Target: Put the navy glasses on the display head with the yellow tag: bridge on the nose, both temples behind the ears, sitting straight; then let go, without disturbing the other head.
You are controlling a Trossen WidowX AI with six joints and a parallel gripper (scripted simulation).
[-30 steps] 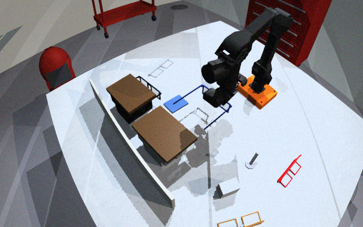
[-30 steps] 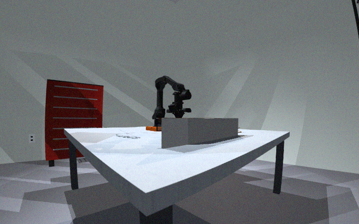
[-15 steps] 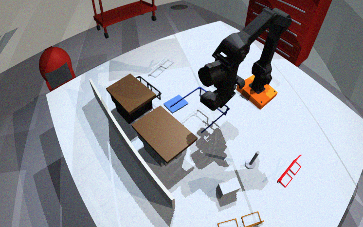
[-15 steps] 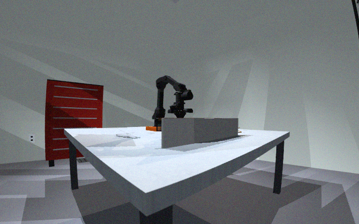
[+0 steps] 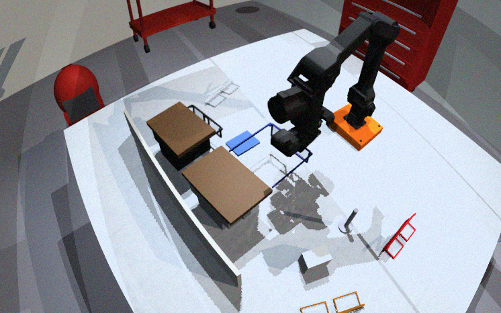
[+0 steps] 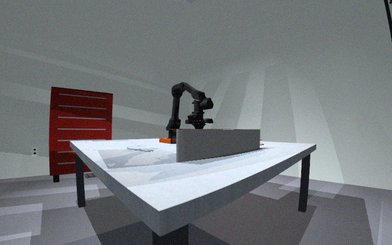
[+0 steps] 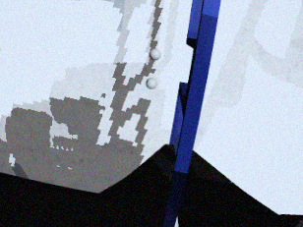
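The navy glasses [image 5: 291,172] [image 7: 201,73] are level in the air, front across my gripper and temples pointing toward the display heads. My gripper [image 5: 292,150] [image 6: 199,126] [image 7: 175,155] is shut on the middle of their front. From above, one temple end is by the near corner of the nearer head [image 5: 227,184]; the other is beyond its back edge. This head shows a brown top and no glasses; its face is hidden. The other head [image 5: 180,129], also brown-topped, has black glasses [image 5: 220,129] at its front. No yellow tag is visible.
A long grey panel [image 5: 182,202] [image 6: 218,144] stands behind the heads. A blue tile [image 5: 248,146] lies beneath one temple. White glasses lie at the back. A short post [image 5: 350,218], a pale block [image 5: 315,258], red glasses [image 5: 388,248] and orange glasses are toward the front.
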